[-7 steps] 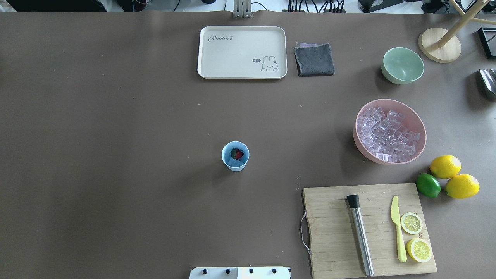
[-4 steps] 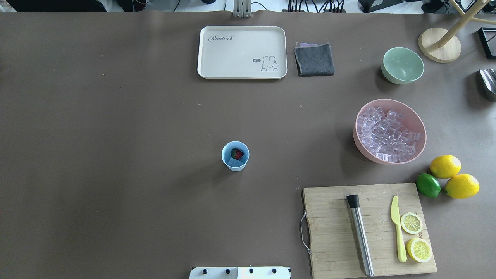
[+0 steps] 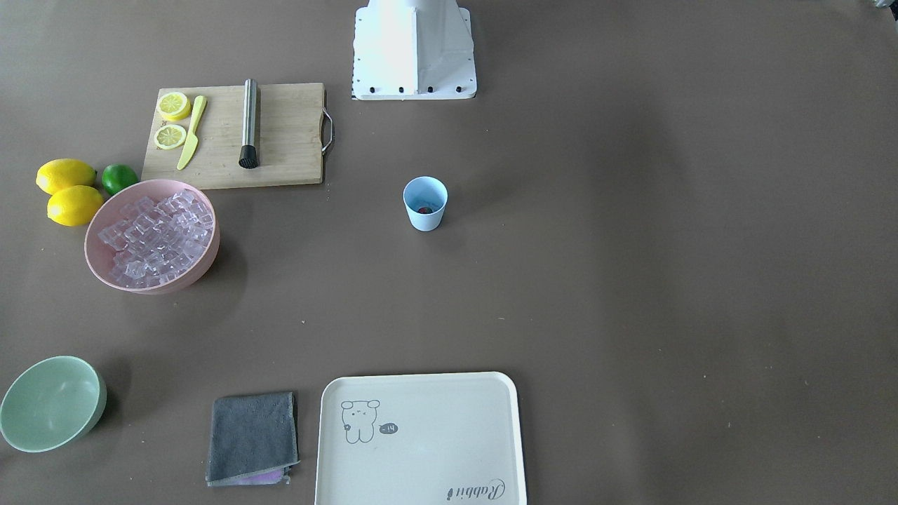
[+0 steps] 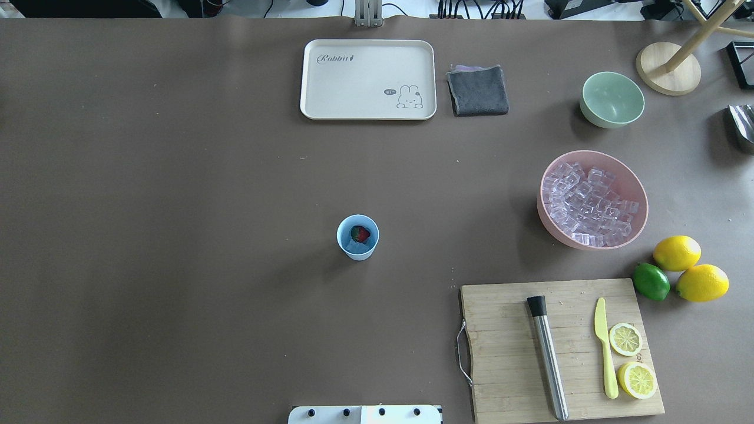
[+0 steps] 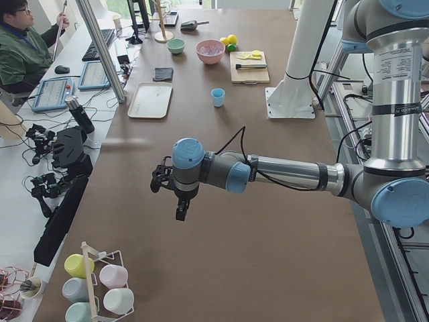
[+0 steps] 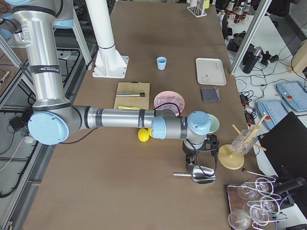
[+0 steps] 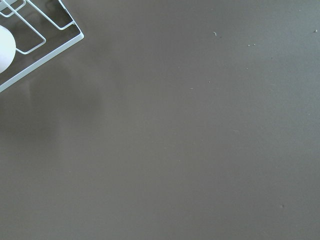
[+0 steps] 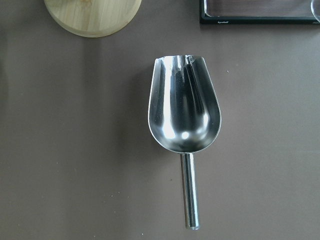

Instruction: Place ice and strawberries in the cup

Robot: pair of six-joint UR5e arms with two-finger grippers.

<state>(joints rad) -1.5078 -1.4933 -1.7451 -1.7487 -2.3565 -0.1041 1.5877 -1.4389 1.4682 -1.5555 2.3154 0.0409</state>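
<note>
The light blue cup [image 4: 357, 237] stands upright near the table's middle, also seen in the front-facing view [image 3: 425, 203]. A red strawberry [image 4: 360, 234] lies inside it on pale ice. More ice [image 4: 589, 203] fills the pink bowl [image 4: 639, 194] at the right. Neither gripper is near the cup. My left gripper [image 5: 180, 211] hangs over bare table at the left end; I cannot tell if it is open or shut. My right gripper [image 6: 193, 162] hovers over a metal scoop [image 8: 184, 110] lying at the right end; its state cannot be told either.
A cutting board [image 4: 506, 353] carries a muddler [image 4: 548, 359], a yellow knife [image 4: 605, 347] and lemon slices. Lemons and a lime [image 4: 651, 281] lie beside it. Green bowl [image 4: 612, 99], grey cloth [image 4: 478, 90] and tray [image 4: 368, 79] sit at the far edge. A person [image 5: 27, 50] sits beyond.
</note>
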